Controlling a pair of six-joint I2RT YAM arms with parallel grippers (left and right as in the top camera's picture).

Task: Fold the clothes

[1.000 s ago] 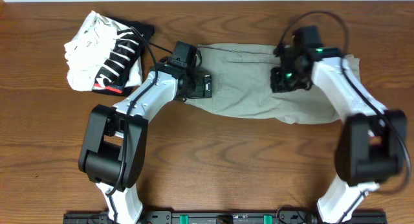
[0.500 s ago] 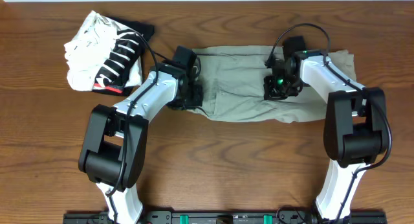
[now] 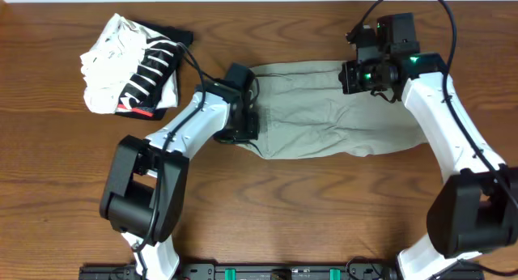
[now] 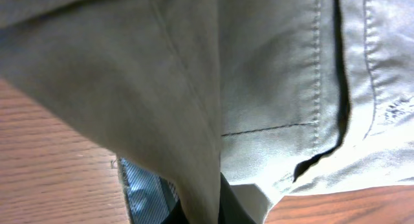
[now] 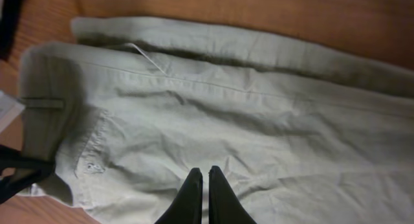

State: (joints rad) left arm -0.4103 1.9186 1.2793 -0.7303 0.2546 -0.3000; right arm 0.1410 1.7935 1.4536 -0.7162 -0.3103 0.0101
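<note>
The wooden table (image 3: 324, 215) carries the shorts (image 3: 340, 122) across its far middle, as one long flat band with the waist at the left. I judge they are already doubled leg over leg, and the crosswise fold is not yet made. The cloth is matte khaki cotton, softly creased, with straight stitched seams (image 4: 317, 88). A folded striped garment (image 3: 133, 65) lies apart at the far left. The left gripper (image 3: 243, 125) is closed on a fold at the waist end, where the pale blue lining (image 4: 145, 191) shows. The right gripper (image 5: 204, 173) hangs above the shorts with its jaws pressed together, holding nothing.
</note>
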